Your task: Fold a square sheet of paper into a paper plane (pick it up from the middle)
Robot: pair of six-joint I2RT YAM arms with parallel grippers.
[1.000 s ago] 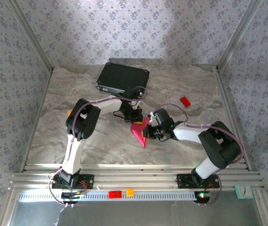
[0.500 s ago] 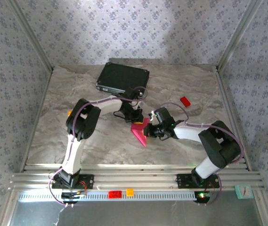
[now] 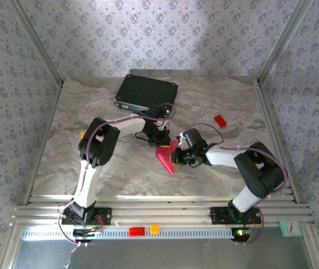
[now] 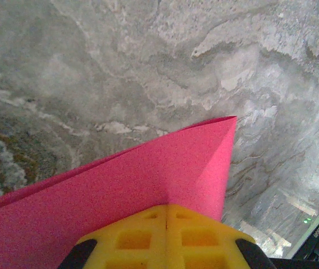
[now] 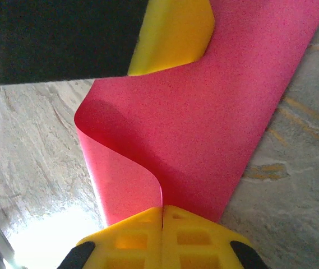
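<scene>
While left pincer [image 4: 166,207] and right pincer [image 5: 162,209] clamp it, the thin magenta sheet [image 5: 204,123] curls.

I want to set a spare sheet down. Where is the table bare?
Bare: the near strip before the front rail; the far right corner beyond the red block; left of the case. Crowded: centre, around the held paper.

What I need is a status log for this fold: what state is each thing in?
square sheet of paper, partly folded, one flap curling over, pinched at two edges.
left gripper, jaws shut on the paper.
right gripper, jaws shut on the paper.
black case, closed, flat on the table.
red block, loose on the table, nothing touching it.
</scene>
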